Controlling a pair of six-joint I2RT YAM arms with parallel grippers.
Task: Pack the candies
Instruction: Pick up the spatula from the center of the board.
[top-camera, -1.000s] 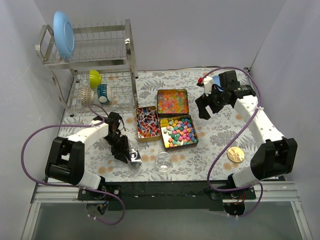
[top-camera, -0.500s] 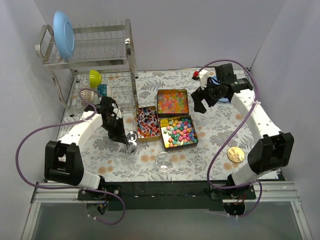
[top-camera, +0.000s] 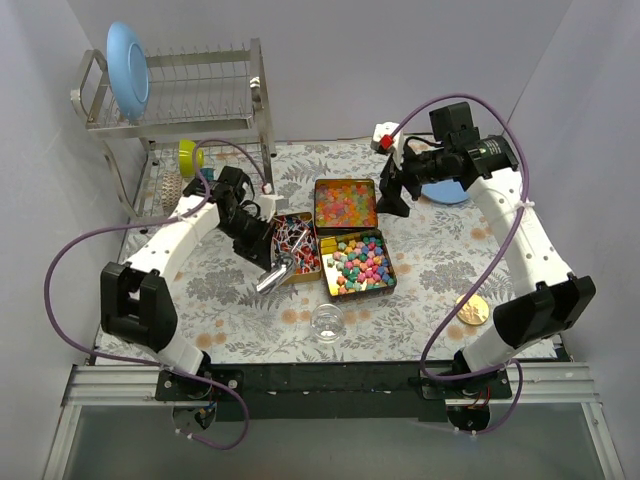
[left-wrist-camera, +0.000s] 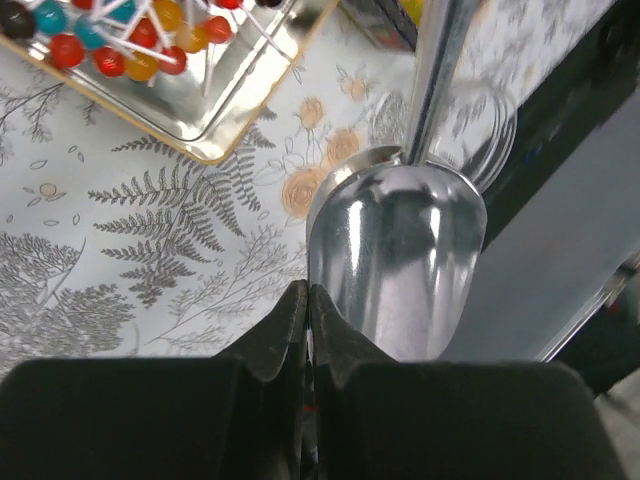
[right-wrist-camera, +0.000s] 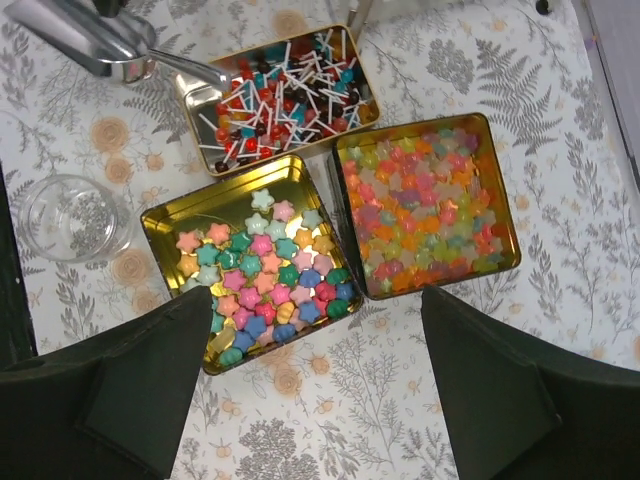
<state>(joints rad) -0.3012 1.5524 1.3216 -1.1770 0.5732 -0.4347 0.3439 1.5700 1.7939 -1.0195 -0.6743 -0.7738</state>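
Three gold tins hold the candies: star-shaped pink, green, yellow and blue pieces (top-camera: 358, 263), translucent orange-pink gummies (top-camera: 345, 203), and lollipops (top-camera: 297, 247). All three show in the right wrist view: stars (right-wrist-camera: 265, 265), gummies (right-wrist-camera: 425, 205), lollipops (right-wrist-camera: 285, 90). My left gripper (top-camera: 262, 250) is shut on the bowl's edge of a shiny metal scoop (top-camera: 275, 272), held low by the lollipop tin's near left corner. In the left wrist view the scoop's bowl (left-wrist-camera: 400, 260) is empty beyond my gripper (left-wrist-camera: 308, 300). My right gripper (top-camera: 392, 200) is open and empty, hovering above the tins' right side (right-wrist-camera: 320, 400).
A small clear glass jar (top-camera: 328, 320) stands in front of the tins. A round gold lid (top-camera: 472, 308) lies at the front right. A dish rack (top-camera: 180, 120) with a blue plate (top-camera: 128, 70) fills the back left. A blue dish (top-camera: 452, 190) sits behind my right arm.
My left gripper has carried the scoop from the front left up and back to the lollipop tin. My right gripper has moved left and back, toward the gummies tin.
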